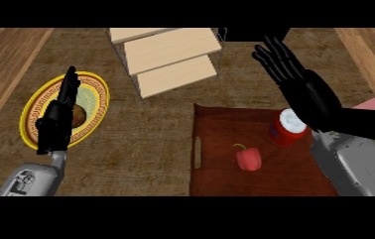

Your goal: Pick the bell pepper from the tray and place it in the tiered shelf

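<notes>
A red bell pepper [249,158] with a green stem lies on the dark brown tray [219,178] at the lower right. A pale wooden tiered shelf [172,57] stands at the top centre, its steps bare. My right hand [293,77] is raised above the tray's far right corner, fingers straight and open, holding nothing; it is well above and to the right of the pepper. My left hand [58,116] rests open at the left, over a yellow plate.
A red jar with a white lid [288,127] stands on the tray just right of and beyond the pepper, close under my right forearm. The yellow patterned plate [92,91] at the left carries a brown round item [78,114]. Wooden strips border the counter on both sides.
</notes>
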